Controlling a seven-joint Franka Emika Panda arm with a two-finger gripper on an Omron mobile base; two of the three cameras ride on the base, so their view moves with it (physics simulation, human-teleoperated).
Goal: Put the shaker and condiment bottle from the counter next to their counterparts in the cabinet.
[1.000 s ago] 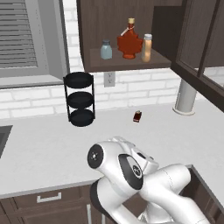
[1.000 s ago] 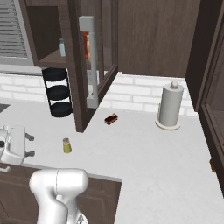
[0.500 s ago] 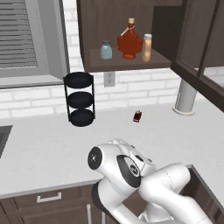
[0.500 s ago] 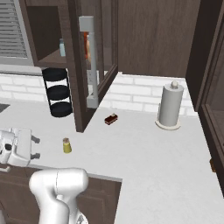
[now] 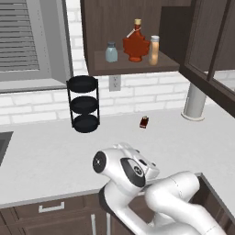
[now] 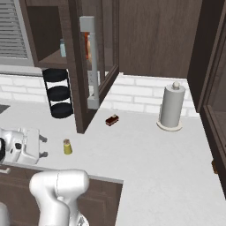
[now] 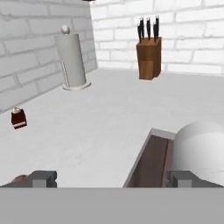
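Note:
The yellow-green shaker [image 6: 67, 146] with its tan cap stands on the counter [image 6: 145, 154] near the front edge. My gripper [image 6: 44, 146] hovers just left of it and well above it, open, with nothing between the fingers. In the hand view the gripper [image 7: 113, 178] has its fingertips [image 7: 43, 178] spread wide. The orange condiment bottle [image 5: 154, 49] stands on the shelf of the cabinet [image 5: 119, 69], right beside the red maple-leaf bottle [image 5: 136, 43]. The pale blue-grey shaker [image 5: 110, 52] is at the left of that shelf.
A black three-tier rack [image 5: 84, 103] stands against the wall. A small dark red-and-black object [image 5: 144, 122] lies mid-counter. A paper towel holder [image 6: 171, 107] and a knife block [image 7: 148, 50] stand further right. The open glass cabinet door [image 6: 95, 66] juts out over the counter.
My gripper has moved to the right along the counter's front edge, closer to the yellow-green shaker. Nothing else has moved.

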